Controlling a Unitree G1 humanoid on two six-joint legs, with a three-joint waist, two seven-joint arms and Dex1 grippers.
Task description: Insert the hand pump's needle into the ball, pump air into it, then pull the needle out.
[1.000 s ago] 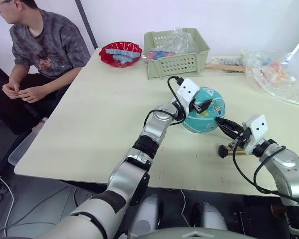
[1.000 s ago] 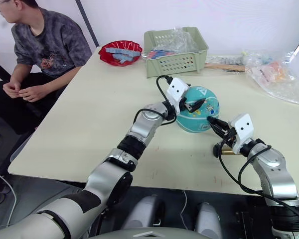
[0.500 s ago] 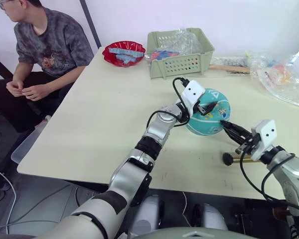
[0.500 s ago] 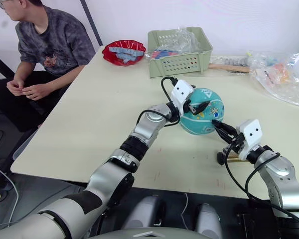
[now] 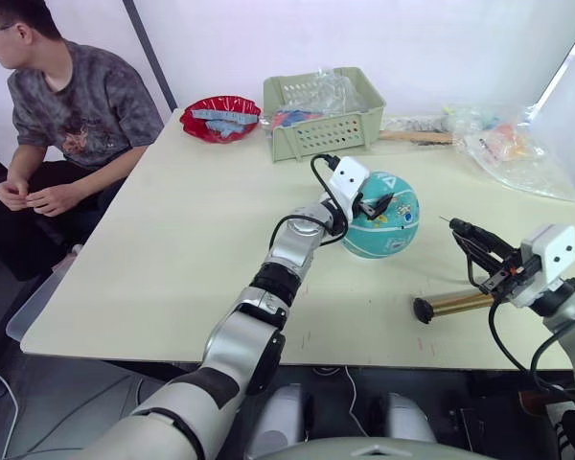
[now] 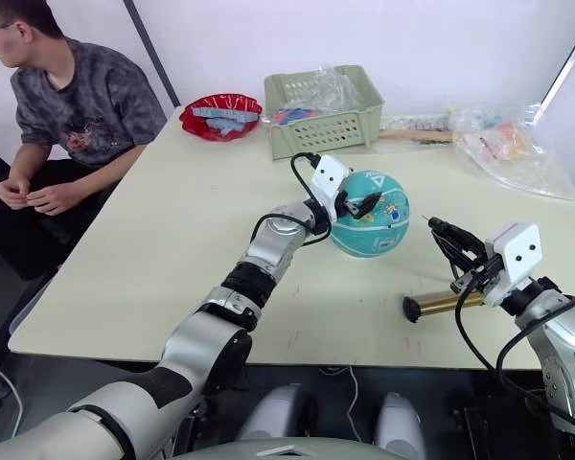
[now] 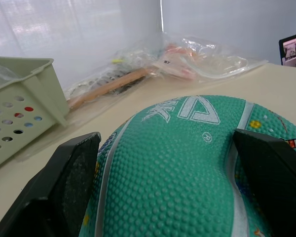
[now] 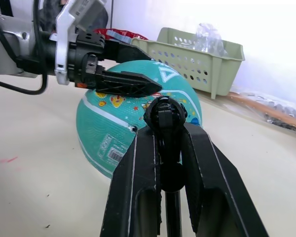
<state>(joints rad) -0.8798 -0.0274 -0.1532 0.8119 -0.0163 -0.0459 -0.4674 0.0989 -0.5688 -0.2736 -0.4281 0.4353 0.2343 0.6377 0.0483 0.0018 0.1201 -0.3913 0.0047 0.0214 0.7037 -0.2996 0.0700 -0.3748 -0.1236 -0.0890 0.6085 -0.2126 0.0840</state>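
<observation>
The teal ball [image 5: 388, 238] sits on the table's right half. My left gripper [image 5: 388, 204] rests on its upper side, open, with both fingers [image 7: 71, 182] spread against the ball [image 7: 177, 163]. My right gripper [image 5: 460, 230] hangs a short way to the right of the ball, apart from it, shut on the black fitting [image 8: 165, 111] of the needle [image 5: 445, 221]. The thin needle points towards the ball. The hand pump [image 5: 455, 303], with its gold cylinder, lies on the table below the right gripper, near the front edge.
At the back of the table stand a green basket [image 5: 321, 115] with plastic in it and a red bowl [image 5: 220, 105]. Clear plastic bags [image 5: 513, 149] lie at the back right. A person [image 5: 67, 105] sits beside the table's left edge.
My right gripper has drawn back to the right, and the needle tip that was against the ball now stands clear of it. The left gripper stays on the ball. The camera has shifted.
</observation>
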